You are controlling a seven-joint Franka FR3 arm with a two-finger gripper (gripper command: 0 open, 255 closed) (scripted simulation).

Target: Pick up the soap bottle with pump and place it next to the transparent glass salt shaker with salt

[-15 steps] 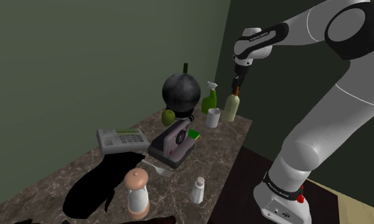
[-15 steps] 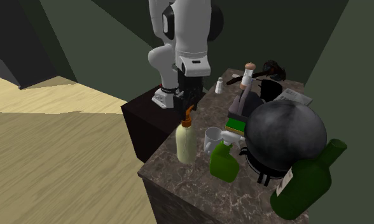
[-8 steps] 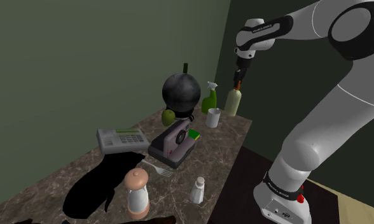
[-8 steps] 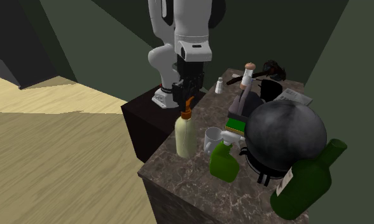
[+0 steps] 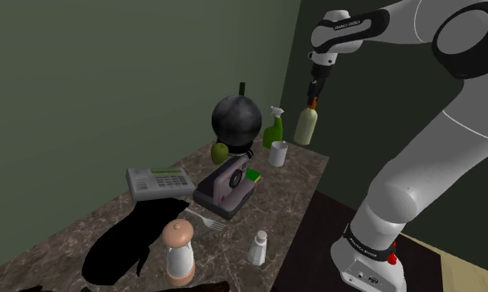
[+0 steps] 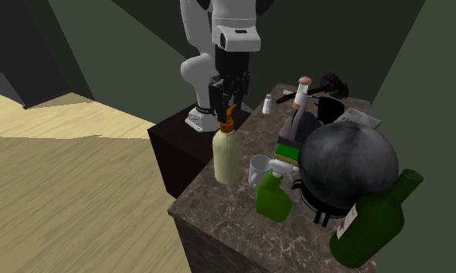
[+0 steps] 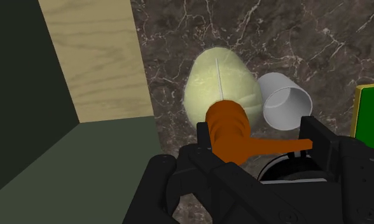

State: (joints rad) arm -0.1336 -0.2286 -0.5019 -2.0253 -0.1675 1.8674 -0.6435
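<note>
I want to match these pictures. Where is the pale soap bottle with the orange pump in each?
Shoulder view: soap bottle right of middle, under the gripper.
Second exterior view: centre, left of the white cup.
Wrist view: pump clasped by the gripper, beside the white cup.
Shared landmark: the white cup.

We see the tabletop [image 7: 319, 38] as dark brown stone, like marble, with thin pale veins and a polished look. The soap bottle [image 7: 221, 83] has a smooth, matt body of pale yellow-green, and its pump [image 7: 227, 127] is a smooth orange, like plastic. The hand [image 6: 227, 111] is matt black. The arm [image 5: 433, 158] is white and glossy, with soft highlights. The floor [image 6: 63, 178] is light wood with visible grain. The cup [image 7: 284, 102] is plain white and smooth. The green bottle [image 6: 378, 221] looks like glossy glass.
</note>
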